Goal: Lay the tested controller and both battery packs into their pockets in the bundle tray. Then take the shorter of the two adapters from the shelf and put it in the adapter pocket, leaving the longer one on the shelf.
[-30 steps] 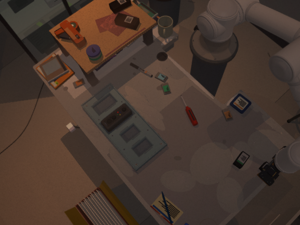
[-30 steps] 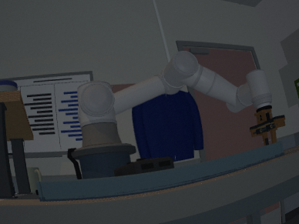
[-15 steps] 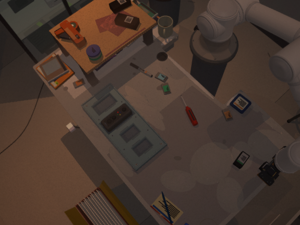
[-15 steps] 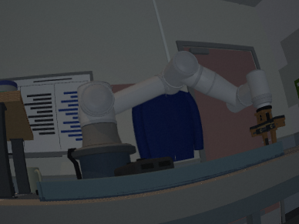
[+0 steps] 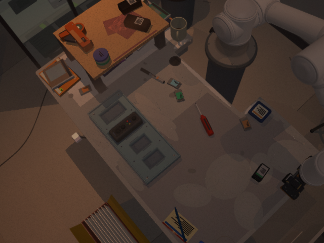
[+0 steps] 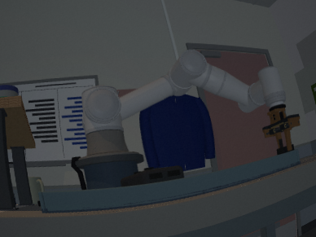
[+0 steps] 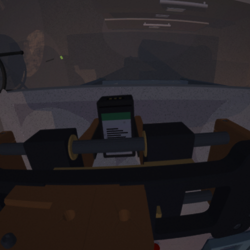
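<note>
The bundle tray lies on the left part of the table. The dark controller sits in its long pocket. Three other pockets of the tray hold nothing. Two dark adapters rest on the raised cork shelf at the back left. A battery pack with a green and white label lies on the table near the right edge. In the wrist camera a battery pack of the same look stands between my fingers. My gripper is low at the table's right edge. It is closed on that battery pack.
The cork shelf also carries an orange tape dispenser and a purple tin. A red screwdriver, a marker, small cards and a mug lie around the table. My arm's pedestal stands behind.
</note>
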